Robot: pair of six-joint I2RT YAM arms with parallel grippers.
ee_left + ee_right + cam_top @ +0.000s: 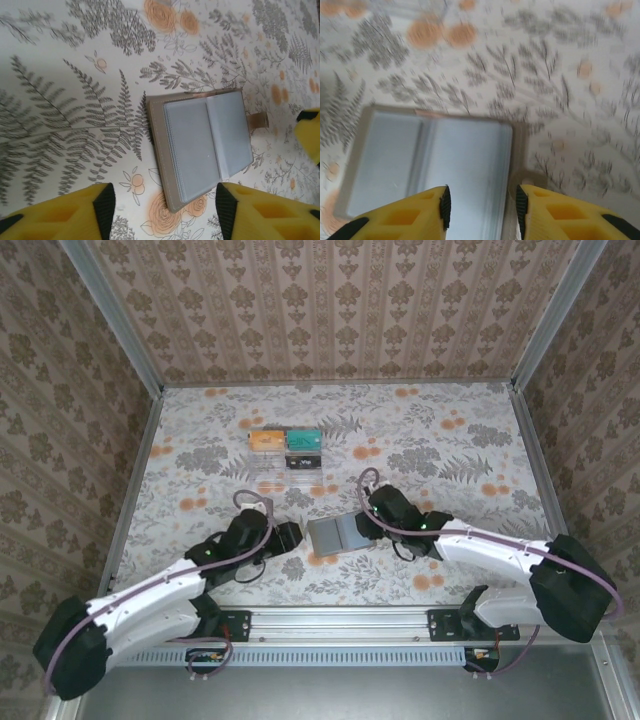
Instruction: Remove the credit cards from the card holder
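Note:
The card holder (pixel 335 533) lies open and flat on the flowered table, between my two grippers. It is grey-brown with greyish inner panels (pixel 205 145), and a small strap tab (pixel 257 120) sticks out of its far side. The credit cards are hidden; no card pokes out of the panels. My left gripper (pixel 162 210) is open wide, just short of the holder's near corner, with nothing between its fingers. My right gripper (pixel 482 205) is open above the holder (pixel 430 160), its fingers either side of the right panel's edge. They do not touch it.
A clear acrylic stand (pixel 287 445) with an orange and a teal card stands further back on the table. Metal rails and patterned walls close in the table on three sides. A yellow piece of the right gripper (pixel 310 132) shows beyond the holder.

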